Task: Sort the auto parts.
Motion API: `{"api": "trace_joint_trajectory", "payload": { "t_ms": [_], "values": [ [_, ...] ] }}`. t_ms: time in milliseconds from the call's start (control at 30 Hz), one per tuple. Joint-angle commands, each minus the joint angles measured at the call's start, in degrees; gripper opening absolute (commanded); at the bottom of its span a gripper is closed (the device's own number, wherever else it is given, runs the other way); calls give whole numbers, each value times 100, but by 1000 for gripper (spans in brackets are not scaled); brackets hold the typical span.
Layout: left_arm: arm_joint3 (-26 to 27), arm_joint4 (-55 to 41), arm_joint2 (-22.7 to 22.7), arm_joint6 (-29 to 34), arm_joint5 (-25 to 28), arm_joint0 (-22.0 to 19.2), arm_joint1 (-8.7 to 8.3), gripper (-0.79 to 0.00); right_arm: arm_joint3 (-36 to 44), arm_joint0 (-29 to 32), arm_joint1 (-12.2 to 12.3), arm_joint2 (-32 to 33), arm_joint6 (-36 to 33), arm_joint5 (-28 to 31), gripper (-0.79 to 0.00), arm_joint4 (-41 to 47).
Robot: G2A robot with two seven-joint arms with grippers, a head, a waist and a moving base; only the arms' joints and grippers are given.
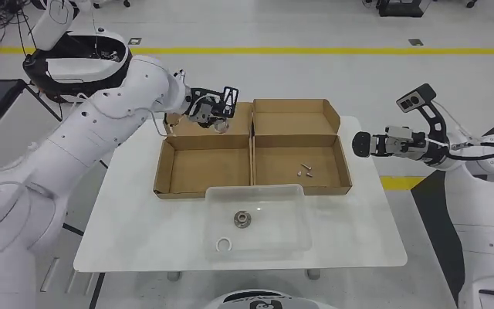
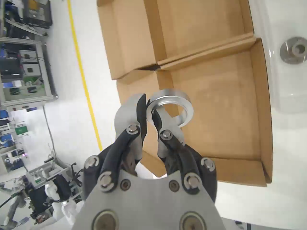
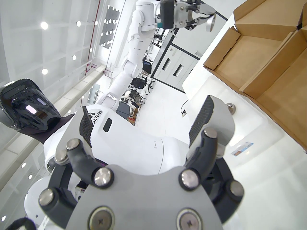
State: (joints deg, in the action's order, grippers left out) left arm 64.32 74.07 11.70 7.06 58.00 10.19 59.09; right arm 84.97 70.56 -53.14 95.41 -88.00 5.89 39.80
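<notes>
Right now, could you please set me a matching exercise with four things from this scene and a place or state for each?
Things:
1. ring
2. screws
3. flange
4. right gripper

Places or states:
a. in the clear tray
b. held by the left gripper
c. open and empty
d. in a cardboard box

Pairs: 1-b; 2-d; 3-a; 4-c.
</notes>
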Motion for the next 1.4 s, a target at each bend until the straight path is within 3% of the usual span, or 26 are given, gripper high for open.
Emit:
{"api": "trace_joint_trajectory", "payload": {
  "t_ms": [0, 300, 733, 833, 1067, 1367],
  "values": [
    [-146, 144, -196, 83, 0, 28, 143, -785, 0, 0, 0, 0, 0, 0, 0, 0],
    [-969, 1126, -196, 565, 0, 459, 847, -785, 0, 0, 0, 0, 0, 0, 0, 0],
    [-2637, 2400, -196, 99, 0, 760, 1865, -785, 0, 0, 0, 0, 0, 0, 0, 0],
    [-2866, 2825, -196, -267, 0, 977, 2072, -785, 0, 0, 0, 0, 0, 0, 0, 0],
    [-3569, 3577, -196, -1038, 0, 1019, 2482, -785, 0, 0, 0, 0, 0, 0, 0, 0],
    [-4328, 4584, -196, -2213, 0, 1007, 2882, -785, 0, 0, 0, 0, 0, 0, 0, 0]
  ]
}}
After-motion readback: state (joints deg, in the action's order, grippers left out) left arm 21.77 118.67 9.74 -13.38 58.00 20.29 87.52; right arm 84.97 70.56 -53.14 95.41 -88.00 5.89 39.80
